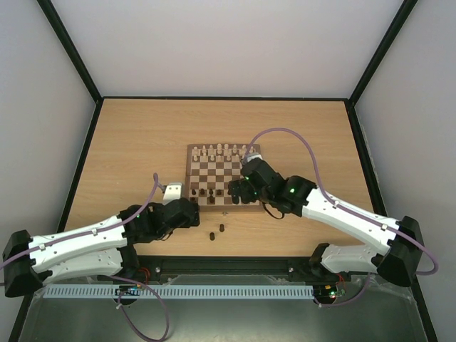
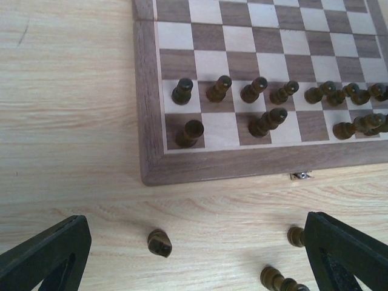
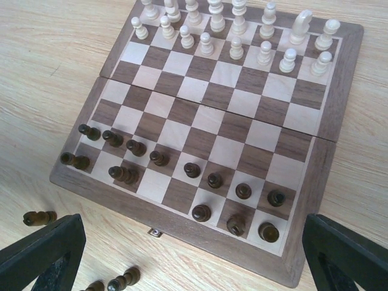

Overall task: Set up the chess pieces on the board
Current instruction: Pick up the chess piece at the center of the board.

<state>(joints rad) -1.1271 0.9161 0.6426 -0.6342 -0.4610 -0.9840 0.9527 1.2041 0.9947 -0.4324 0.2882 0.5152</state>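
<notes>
The board [image 1: 221, 169] lies mid-table, with cream-white pieces along its far rows. Dark brown chess pieces [image 3: 201, 212] stand on its two near rows, all of them upright. Three more dark pieces are loose on the table just in front of the board: a stubby one [image 2: 159, 242], one beside my left gripper's right finger [image 2: 296, 236] and one standing upright [image 2: 280, 280]. My left gripper [image 2: 194, 264] hangs open over these loose pieces, holding nothing. My right gripper [image 3: 194, 260] is open above the board's near edge [image 3: 182, 239], also holding nothing.
The board's small metal clasp [image 3: 156, 232] sits on its near edge. Loose dark pieces [image 1: 216, 231] are between the two arms. Bare wooden table [image 1: 135, 142] surrounds the board, inside dark frame rails and white walls.
</notes>
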